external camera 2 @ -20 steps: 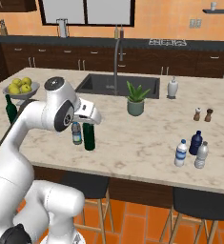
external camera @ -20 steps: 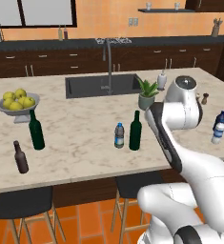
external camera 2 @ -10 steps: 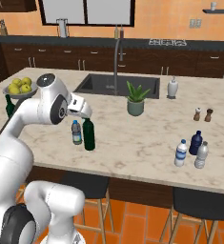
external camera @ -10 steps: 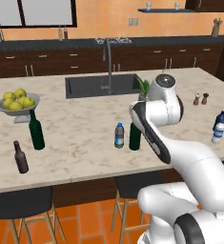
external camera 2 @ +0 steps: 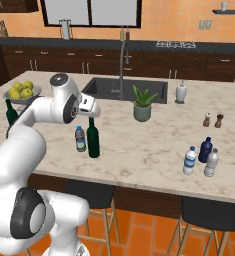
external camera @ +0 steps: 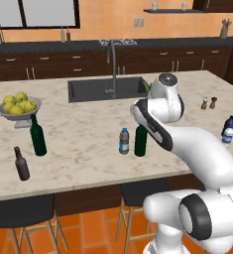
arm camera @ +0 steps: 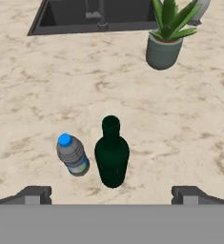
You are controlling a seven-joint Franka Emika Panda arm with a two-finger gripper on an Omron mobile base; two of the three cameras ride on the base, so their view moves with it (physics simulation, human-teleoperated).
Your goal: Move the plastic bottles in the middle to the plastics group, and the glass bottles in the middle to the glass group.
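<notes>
In the middle of the island stand a tall dark green glass bottle (external camera 2: 93,139) (external camera: 141,141) and, beside it, a small blue-capped plastic bottle (external camera 2: 80,139) (external camera: 124,141). My gripper (arm camera: 112,195) hovers above them, open and holding nothing; the green bottle (arm camera: 112,156) lies between its fingertips (arm camera: 35,194), with the plastic bottle (arm camera: 73,155) just left of it. At the right end, a blue-capped water bottle (external camera 2: 190,160) stands by the plastics group: a deep-blue bottle (external camera 2: 205,150) and a pale bottle (external camera 2: 211,162). The glass group, a green bottle (external camera: 37,135) and a brown bottle (external camera: 22,164), is at the left end.
A potted plant (external camera 2: 142,104) and the sink (external camera 2: 125,89) lie behind the middle bottles. A bowl of lemons (external camera: 18,106) sits behind the glass group. Salt and pepper shakers (external camera 2: 212,120) and a soap dispenser (external camera 2: 181,92) stand at the back right. Stools are under the island's front edge.
The arm has shifted only slightly, settling the hand over the green bottle and the small water bottle. The gripper stays open. No bottle has moved.
</notes>
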